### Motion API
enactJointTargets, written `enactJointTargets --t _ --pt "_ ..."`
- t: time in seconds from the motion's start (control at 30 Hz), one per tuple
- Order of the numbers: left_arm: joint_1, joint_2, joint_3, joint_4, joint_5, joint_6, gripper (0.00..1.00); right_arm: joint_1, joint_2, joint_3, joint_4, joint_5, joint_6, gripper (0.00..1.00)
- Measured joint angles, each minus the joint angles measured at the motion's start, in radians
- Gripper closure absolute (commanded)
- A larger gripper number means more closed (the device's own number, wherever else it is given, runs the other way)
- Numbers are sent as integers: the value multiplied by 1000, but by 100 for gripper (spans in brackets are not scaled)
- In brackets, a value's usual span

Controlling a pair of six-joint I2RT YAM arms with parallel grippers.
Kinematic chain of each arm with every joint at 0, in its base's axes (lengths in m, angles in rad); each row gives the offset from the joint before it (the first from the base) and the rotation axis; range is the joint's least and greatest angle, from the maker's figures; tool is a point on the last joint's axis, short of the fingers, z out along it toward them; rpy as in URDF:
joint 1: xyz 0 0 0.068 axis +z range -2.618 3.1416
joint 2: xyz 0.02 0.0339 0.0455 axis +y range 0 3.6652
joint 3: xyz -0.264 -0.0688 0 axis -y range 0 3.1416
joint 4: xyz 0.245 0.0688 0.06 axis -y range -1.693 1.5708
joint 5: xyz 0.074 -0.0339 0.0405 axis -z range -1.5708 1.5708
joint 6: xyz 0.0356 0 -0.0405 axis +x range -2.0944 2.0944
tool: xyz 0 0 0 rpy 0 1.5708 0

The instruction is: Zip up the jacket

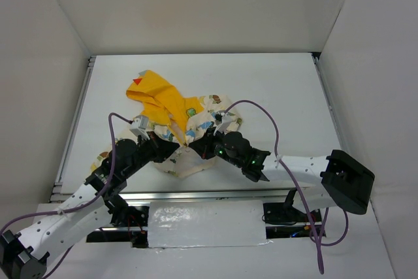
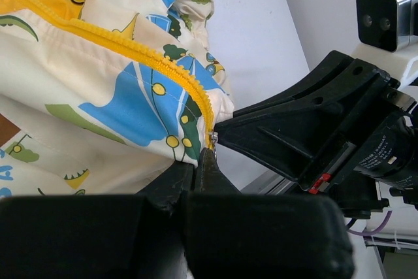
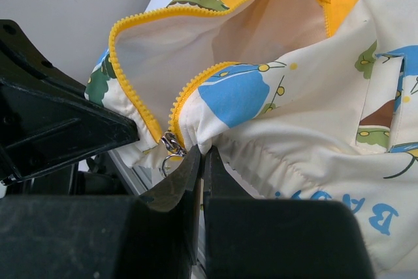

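Note:
The cream jacket point(image 1: 196, 122) with blue-green prints lies mid-table, its yellow hood point(image 1: 160, 99) and red spike point(image 1: 137, 81) toward the far left. Both grippers meet at its near hem. My left gripper point(image 1: 175, 150) is shut on the hem point(image 2: 189, 155) beside the bottom end of the yellow zipper point(image 2: 163, 70). My right gripper point(image 1: 199, 143) is shut on the hem of the other front panel point(image 3: 206, 142), just right of the silver zipper slider point(image 3: 171, 143). The front above the slider gapes open, showing the lining point(image 3: 196, 37).
The right gripper's black body point(image 2: 307, 135) fills the right of the left wrist view, and the left gripper's body point(image 3: 52, 122) sits at the left of the right wrist view. The table's metal front edge point(image 1: 209, 195) runs just below the jacket. White walls enclose the table.

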Motion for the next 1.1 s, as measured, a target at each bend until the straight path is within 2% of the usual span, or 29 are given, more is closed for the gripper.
enactJointTargets --t 1.1 --pt "3 49 -7 48 45 -18 100 -3 22 50 -52 -6 -44 100"
